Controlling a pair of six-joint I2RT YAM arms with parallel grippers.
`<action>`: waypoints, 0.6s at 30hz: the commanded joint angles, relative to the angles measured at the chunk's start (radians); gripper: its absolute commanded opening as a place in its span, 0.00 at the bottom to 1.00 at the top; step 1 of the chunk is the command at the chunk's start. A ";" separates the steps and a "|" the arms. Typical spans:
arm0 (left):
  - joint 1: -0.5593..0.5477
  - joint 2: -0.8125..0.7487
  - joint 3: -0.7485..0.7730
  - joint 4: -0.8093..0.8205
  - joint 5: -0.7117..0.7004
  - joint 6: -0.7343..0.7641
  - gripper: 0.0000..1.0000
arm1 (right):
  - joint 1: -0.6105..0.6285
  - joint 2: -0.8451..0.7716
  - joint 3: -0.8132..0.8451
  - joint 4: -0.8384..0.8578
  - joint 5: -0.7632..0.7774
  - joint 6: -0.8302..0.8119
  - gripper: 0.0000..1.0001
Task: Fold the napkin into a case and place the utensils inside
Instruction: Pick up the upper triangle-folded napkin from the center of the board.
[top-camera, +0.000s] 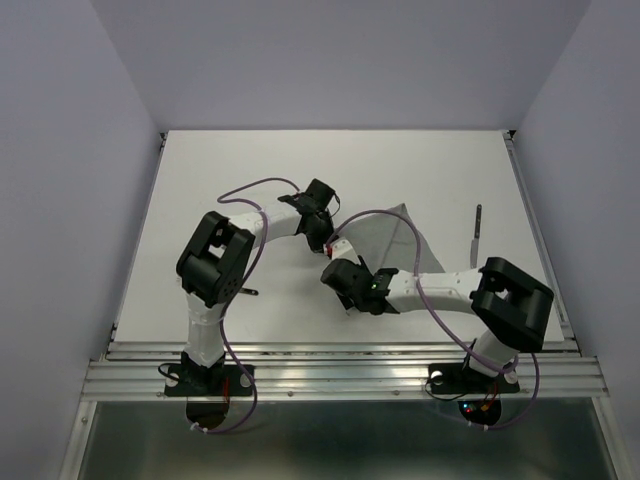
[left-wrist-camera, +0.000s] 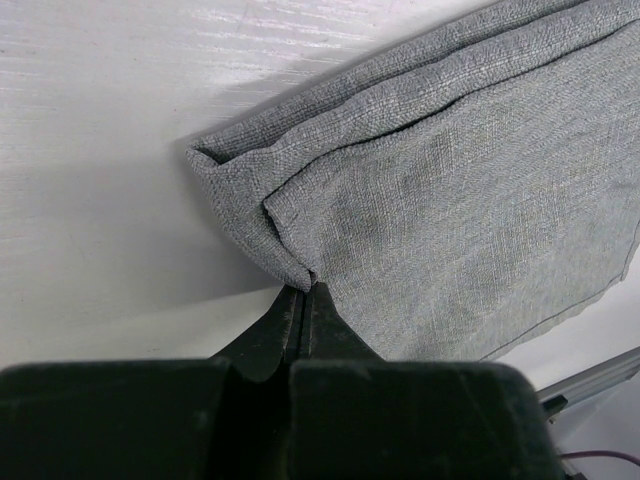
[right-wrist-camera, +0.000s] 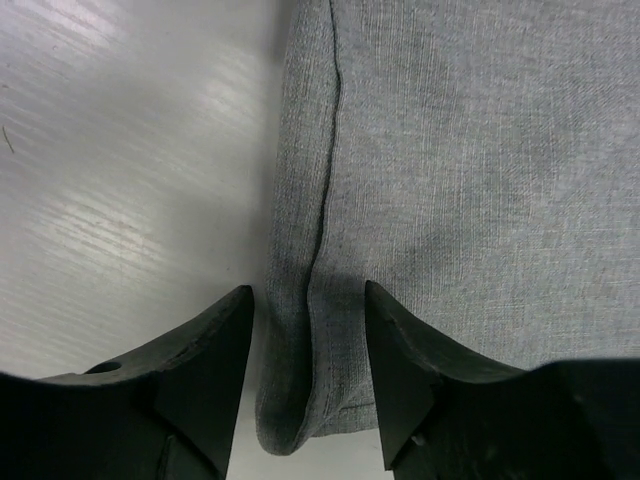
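The grey napkin lies mid-table, partly folded, with a doubled edge along its left side. My left gripper is shut on the folded corner of the napkin, its fingertips pinching the cloth. My right gripper stands open just above the table, its fingers astride the napkin's folded near edge without touching it. One of the utensils, slim and dark, lies on the table right of the napkin. No case is in view.
A short dark stick pokes out beside the left arm's elbow. The white table is walled on three sides, with a metal rail along its near edge.
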 joint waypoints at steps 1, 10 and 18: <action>0.006 -0.070 0.027 -0.032 0.022 0.020 0.00 | 0.018 0.022 0.057 0.013 0.070 -0.025 0.51; 0.013 -0.087 0.023 -0.028 0.037 0.017 0.00 | 0.030 0.056 0.069 -0.015 0.127 0.010 0.36; 0.022 -0.111 -0.002 0.005 0.052 0.015 0.00 | 0.030 0.039 0.052 0.002 0.112 0.022 0.01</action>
